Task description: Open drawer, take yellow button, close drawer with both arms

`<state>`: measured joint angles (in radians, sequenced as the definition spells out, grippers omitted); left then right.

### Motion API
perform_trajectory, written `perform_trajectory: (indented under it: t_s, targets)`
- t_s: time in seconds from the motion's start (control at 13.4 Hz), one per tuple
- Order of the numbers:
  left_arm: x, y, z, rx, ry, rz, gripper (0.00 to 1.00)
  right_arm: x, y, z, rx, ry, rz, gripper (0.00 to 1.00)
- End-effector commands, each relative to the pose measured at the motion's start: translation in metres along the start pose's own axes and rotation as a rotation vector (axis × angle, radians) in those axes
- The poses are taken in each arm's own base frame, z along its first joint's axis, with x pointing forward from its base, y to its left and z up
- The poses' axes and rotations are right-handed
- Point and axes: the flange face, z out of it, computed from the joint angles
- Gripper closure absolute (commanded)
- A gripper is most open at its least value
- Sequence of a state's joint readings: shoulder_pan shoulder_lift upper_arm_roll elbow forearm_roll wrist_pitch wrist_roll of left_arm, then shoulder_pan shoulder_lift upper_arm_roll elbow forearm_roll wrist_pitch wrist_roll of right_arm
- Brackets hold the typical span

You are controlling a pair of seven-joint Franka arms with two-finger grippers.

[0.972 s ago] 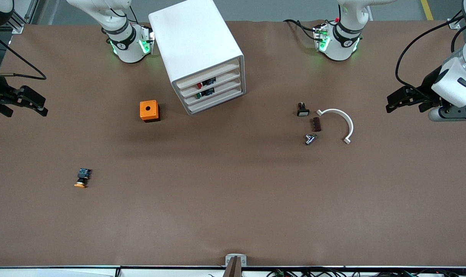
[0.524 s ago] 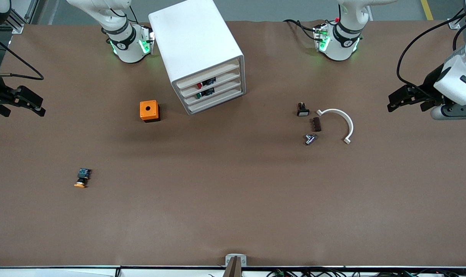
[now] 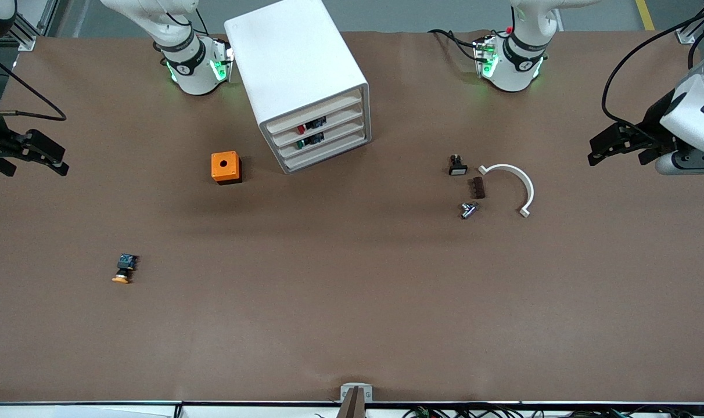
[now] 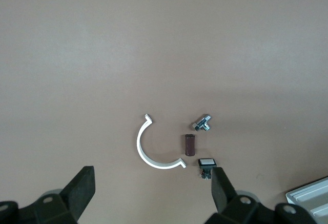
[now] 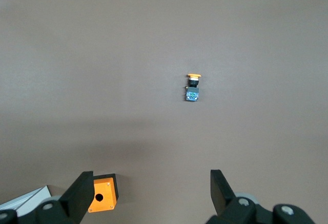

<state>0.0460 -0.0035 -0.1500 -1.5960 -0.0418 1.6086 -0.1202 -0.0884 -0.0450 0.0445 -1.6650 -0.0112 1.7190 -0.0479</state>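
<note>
1. Front view: since the earlier frame our left gripper [image 3: 610, 145] has risen slightly at its table end; the right gripper [image 3: 35, 157] has barely moved. The drawer [image 3: 312, 112] looks shut, and the button [image 3: 123, 269] lies on the table, nearer the camera than the one orange cube [image 3: 226, 167].
2. Left wrist view: fingers wide, empty, over four small parts.
3. Right wrist view: fingers wide, empty. We judge the task finished; both arms retreat.

Two Franka arms hang raised at the table's ends, grippers spread wide and empty.

The left gripper [image 3: 602, 148] hovers over the table's edge at the left arm's end, fingers [image 4: 82, 185] splayed apart and holding nothing. The right gripper [image 3: 53, 158] is poised over the right arm's end, its fingers [image 5: 79, 193] likewise wide apart and holding nothing.
</note>
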Motion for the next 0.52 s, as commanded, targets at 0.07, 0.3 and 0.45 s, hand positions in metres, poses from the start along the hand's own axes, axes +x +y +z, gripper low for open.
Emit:
perform_trajectory:
  t_s: [0.07, 0.3, 0.45]
  targets:
    - [-0.008, 0.0, -0.01, 0.026, -0.012, 0.014, 0.0, 0.001, 0.002, -0.004, 0.0, 0.007, 0.006, 0.0]
    - [-0.003, 0.001, -0.019, 0.025, 0.01, 0.016, 0.0, 0.002, 0.002, -0.004, 0.0, 0.007, 0.006, 0.0]
    - [-0.002, 0.001, -0.02, 0.026, 0.013, 0.018, 0.0, 0.002, 0.002, -0.004, 0.001, 0.008, 0.006, 0.0]
